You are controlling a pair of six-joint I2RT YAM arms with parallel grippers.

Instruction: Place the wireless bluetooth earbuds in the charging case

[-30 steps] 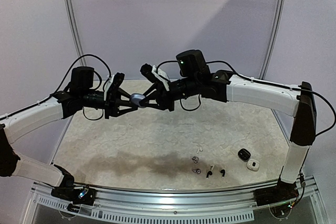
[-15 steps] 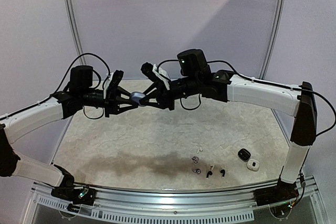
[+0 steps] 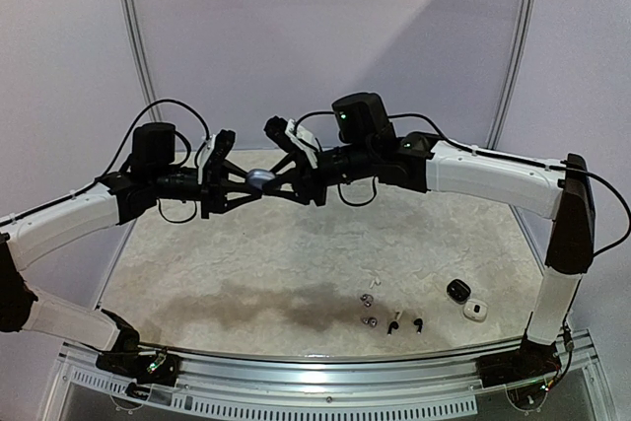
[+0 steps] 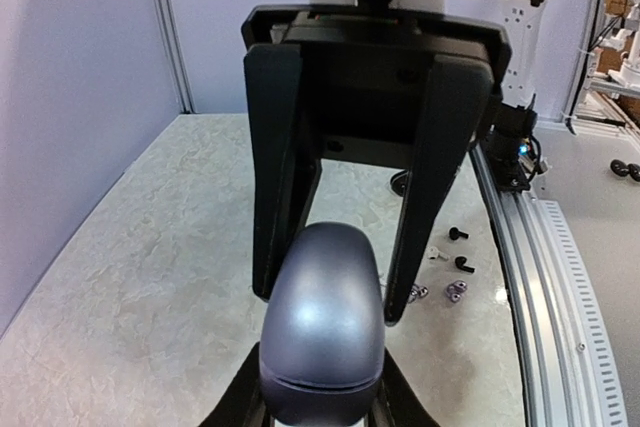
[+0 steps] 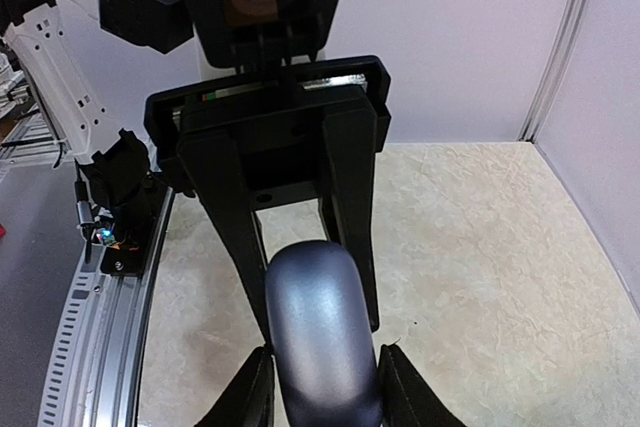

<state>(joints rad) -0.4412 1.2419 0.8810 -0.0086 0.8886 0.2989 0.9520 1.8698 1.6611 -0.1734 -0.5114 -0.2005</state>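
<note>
A rounded grey-blue charging case [image 3: 259, 181] hangs in mid-air above the back of the table, lid closed. My left gripper [image 3: 249, 184] is shut on its near end, both fingers pressed against its sides [image 4: 322, 402]. My right gripper [image 3: 273, 180] faces it from the other side. Its fingers straddle the case's other end [image 5: 322, 387] loosely, open, with a thin gap on one side. The wireless bluetooth earbuds lie on the table near the front edge: two grey ones [image 3: 367, 300] [image 3: 372, 321], two black ones [image 3: 394, 325] [image 3: 419, 324] and two white ones [image 3: 376, 278].
A black case [image 3: 456, 290] and a white case [image 3: 475, 310] lie at the front right of the marbled table [image 3: 246, 273]. A metal rail [image 3: 325, 386] runs along the front edge. Grey walls close the back and sides.
The right gripper's jaws have widened a little around the case. Both grippers have stayed at about the same height.
</note>
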